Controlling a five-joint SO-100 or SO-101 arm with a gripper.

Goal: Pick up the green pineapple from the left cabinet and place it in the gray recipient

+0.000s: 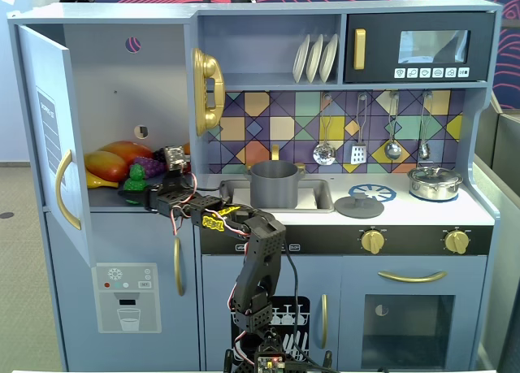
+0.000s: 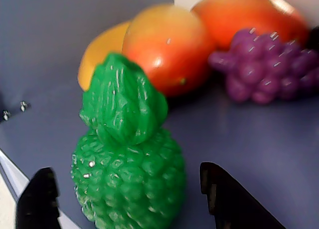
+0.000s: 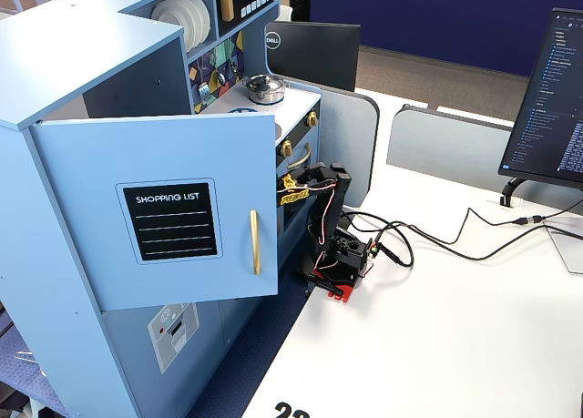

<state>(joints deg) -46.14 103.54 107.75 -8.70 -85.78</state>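
Observation:
The green pineapple [image 2: 127, 179] stands upright on the floor of the left cabinet [image 1: 114, 72], near its front edge; it also shows in a fixed view [image 1: 136, 176]. My gripper [image 2: 127, 199] is open, with one black finger [image 2: 37, 199] on its left and the other on its right, both apart from the body. In a fixed view the gripper [image 1: 136, 194] reaches into the open cabinet from the right. The gray recipient [image 1: 274, 184] stands in the sink, empty as far as I can see. In another fixed view the open door [image 3: 155, 209] hides the gripper and the pineapple.
Orange-yellow mangoes [image 2: 169, 47] and a purple grape bunch [image 2: 264, 69] lie behind the pineapple. The cabinet door [image 1: 50, 137] stands open at the left. A flat gray lid [image 1: 359, 204] and a shiny lidded pot [image 1: 435, 182] sit on the counter right of the sink.

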